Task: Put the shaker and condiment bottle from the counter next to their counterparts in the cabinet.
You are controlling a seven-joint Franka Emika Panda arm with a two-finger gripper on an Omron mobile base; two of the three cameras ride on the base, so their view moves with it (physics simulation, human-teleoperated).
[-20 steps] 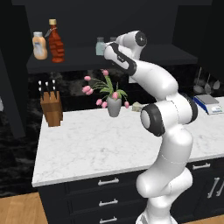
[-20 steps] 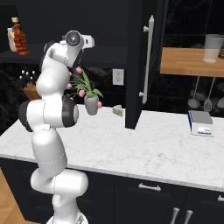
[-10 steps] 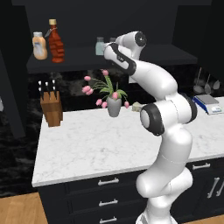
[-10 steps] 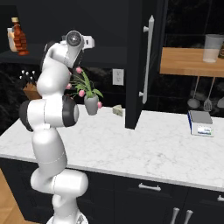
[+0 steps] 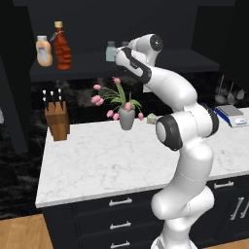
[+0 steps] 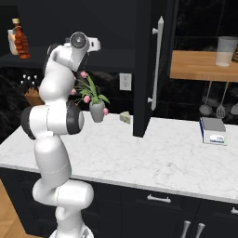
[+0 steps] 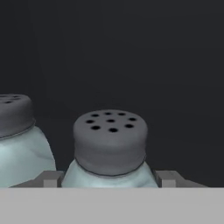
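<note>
Pale translucent shaker (image 7: 109, 148), holed grey cap

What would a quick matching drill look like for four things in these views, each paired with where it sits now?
Things:
1. tall dark red-brown condiment bottle with tan cap
2. small pale blue-grey shaker with holed grey cap
3. brown wooden knife block
4. grey vase of pink flowers

Places:
A. on the counter, at its left end
B. between the fingertips, beside its twin
C. on the cabinet shelf, beside the squat orange bottle
D. on the counter near the back wall, just left of the arm

Pairs: 1-C, 2-B, 3-A, 4-D
</note>
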